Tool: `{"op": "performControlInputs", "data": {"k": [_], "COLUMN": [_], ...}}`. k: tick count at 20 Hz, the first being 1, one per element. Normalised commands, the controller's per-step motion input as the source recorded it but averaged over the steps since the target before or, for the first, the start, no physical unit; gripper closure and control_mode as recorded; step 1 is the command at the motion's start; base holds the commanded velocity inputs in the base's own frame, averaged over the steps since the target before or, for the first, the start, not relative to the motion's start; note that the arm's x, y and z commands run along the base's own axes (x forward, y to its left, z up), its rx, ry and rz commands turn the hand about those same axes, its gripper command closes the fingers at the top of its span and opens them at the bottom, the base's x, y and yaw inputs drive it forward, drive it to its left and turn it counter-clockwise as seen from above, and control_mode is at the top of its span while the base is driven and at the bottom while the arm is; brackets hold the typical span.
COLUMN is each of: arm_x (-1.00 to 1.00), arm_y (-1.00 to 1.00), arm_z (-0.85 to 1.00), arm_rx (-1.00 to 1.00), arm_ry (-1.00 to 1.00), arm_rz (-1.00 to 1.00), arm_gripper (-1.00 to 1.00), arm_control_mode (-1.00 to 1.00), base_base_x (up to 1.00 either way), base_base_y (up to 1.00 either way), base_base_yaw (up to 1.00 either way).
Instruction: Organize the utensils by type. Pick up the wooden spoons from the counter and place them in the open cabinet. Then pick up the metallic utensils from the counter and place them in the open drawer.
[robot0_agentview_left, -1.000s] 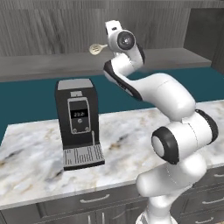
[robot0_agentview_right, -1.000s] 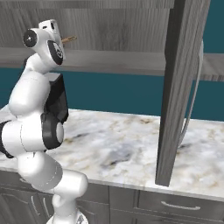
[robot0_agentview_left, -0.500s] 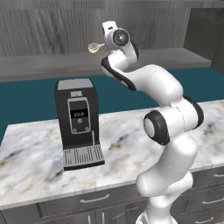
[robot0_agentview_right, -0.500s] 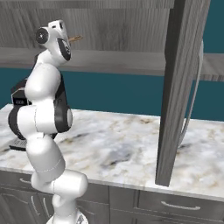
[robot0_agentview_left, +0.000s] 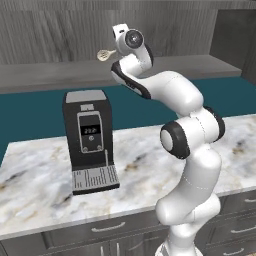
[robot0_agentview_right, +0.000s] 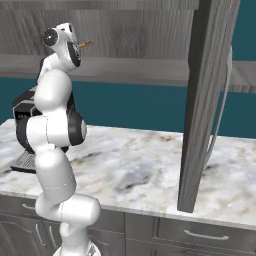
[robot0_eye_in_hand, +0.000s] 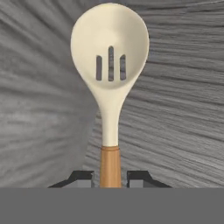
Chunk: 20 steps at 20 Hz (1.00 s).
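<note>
My gripper (robot0_eye_in_hand: 110, 179) is shut on the tan handle of a wooden spoon (robot0_eye_in_hand: 110, 48) with a pale cream slotted bowl. The arm is raised high, holding the spoon (robot0_agentview_left: 103, 55) level inside the open cabinet, just above its grey shelf board (robot0_agentview_left: 50, 75). In the right base view the handle's end (robot0_agentview_right: 86, 44) sticks out beside the gripper (robot0_agentview_right: 75, 45). The cabinet's dark wood-grain back wall (robot0_eye_in_hand: 183, 87) is close behind the spoon bowl. The marble counter (robot0_agentview_left: 135, 155) lies far below. The metallic utensils and the drawer are out of view.
A black coffee machine (robot0_agentview_left: 90, 140) stands on the counter under the gripper. The cabinet's long slab door (robot0_agentview_right: 207, 100) hangs open to the right, over the counter (robot0_agentview_right: 135, 170). Closed drawer fronts with silver handles (robot0_agentview_right: 200, 234) run below the counter edge.
The gripper has carried the spoon slightly left and farther into the cabinet. The arm's elbow has swung inward and the arm stands more upright. The grip on the spoon is unchanged.
</note>
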Motion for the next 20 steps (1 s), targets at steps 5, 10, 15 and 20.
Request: {"op": "performControlInputs", "data": {"k": [5,10,15,20], "arm_x": [0.02,0.0,0.0,-0.15], "arm_y": [0.04,0.0,-0.09,-0.04], "arm_z": [-0.4,-0.31,-0.29,-0.27], "arm_rx": [0.0,0.0,0.0,0.0], "arm_ry": [0.0,0.01,0.2,0.18], "arm_rz": [0.05,0.11,0.1,0.1], "arm_gripper": [-1.0,-1.0,-1.0,-1.0], "arm_control_mode": [-1.0,-1.0,-1.0,-1.0], "base_base_x": [0.0,0.0,0.0,0.0], "base_base_y": [0.0,0.0,0.0,0.0], "base_base_yaw": [0.0,0.0,0.0,0.0]}}
